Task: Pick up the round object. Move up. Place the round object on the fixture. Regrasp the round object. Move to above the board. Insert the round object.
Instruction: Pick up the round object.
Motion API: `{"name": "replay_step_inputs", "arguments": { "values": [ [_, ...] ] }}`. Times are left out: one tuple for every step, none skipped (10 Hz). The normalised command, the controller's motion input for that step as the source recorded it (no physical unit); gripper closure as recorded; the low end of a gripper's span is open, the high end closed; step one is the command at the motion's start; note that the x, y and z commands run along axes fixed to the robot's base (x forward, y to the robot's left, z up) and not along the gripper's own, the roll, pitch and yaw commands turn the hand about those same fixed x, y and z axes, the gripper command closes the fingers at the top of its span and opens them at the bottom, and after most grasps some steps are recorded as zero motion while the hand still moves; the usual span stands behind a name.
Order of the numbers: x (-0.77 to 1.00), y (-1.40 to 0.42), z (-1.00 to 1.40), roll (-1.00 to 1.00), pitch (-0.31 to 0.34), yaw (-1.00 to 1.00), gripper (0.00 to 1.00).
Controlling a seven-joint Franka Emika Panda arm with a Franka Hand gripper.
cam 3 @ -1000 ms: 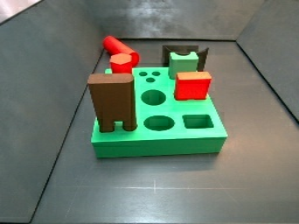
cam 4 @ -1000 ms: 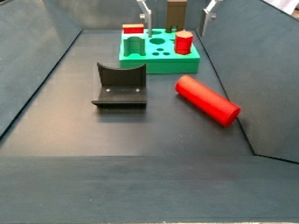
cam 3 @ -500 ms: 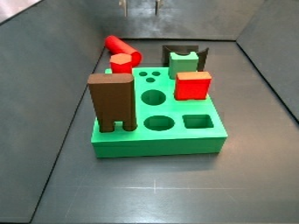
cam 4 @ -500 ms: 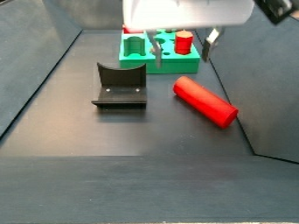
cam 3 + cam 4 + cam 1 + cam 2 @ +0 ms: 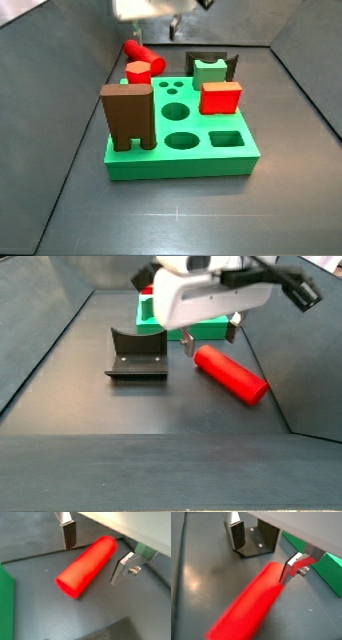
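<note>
The round object, a long smooth red cylinder, lies on its side on the dark floor; it shows in both wrist views (image 5: 85,568) (image 5: 246,611) and both side views (image 5: 136,50) (image 5: 231,373). My gripper (image 5: 95,552) (image 5: 263,552) is open and hangs low over one end of it, with a silver finger (image 5: 68,534) on one side and the other finger (image 5: 124,567) opposite, not touching. The gripper also shows in both side views (image 5: 158,25) (image 5: 207,334). The dark fixture (image 5: 138,353) (image 5: 258,539) (image 5: 210,68) stands beside the cylinder. The green board (image 5: 181,140) (image 5: 160,318) is nearby.
On the board stand a tall brown block (image 5: 127,115), a red cube (image 5: 221,97) and a short red hexagonal peg (image 5: 139,72). Grey walls (image 5: 287,346) enclose the floor; the cylinder lies near one of them.
My gripper has come down from above the board end to just over the red cylinder, its fingers still above it. The cylinder has hardly moved.
</note>
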Motion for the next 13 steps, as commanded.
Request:
{"name": "replay_step_inputs", "arguments": {
  "values": [
    [0.13, -0.31, -0.59, 0.12, 0.004, 0.26, 0.0],
    [0.31, -0.04, -0.73, 0.12, 0.08, 0.11, 0.0],
    [0.17, 0.0, -0.74, 0.13, 0.06, 0.07, 0.0],
    [-0.02, 0.0, -0.47, 0.15, 0.0, 0.09, 0.0],
    [-0.13, -0.03, 0.0, 0.21, 0.0, 0.18, 0.0],
    [-0.27, 0.0, 0.0, 0.33, 0.0, 0.23, 0.0],
    [-0.38, 0.0, 0.0, 0.44, 0.0, 0.32, 0.0],
    [-0.27, 0.0, 0.0, 0.47, 0.0, 0.28, 0.0],
    [-0.25, -0.05, -0.05, 0.49, 0.0, 0.26, 0.0],
    [-0.14, -0.08, -0.24, 0.47, 0.0, 0.23, 0.0],
    [-0.03, -0.1, -0.38, 0.38, 0.0, 0.21, 0.0],
    [0.0, -0.07, -0.36, 0.3, 0.0, 0.15, 0.0],
    [0.07, 0.0, -0.31, 0.22, 0.044, 0.08, 0.0]
  ]
}}
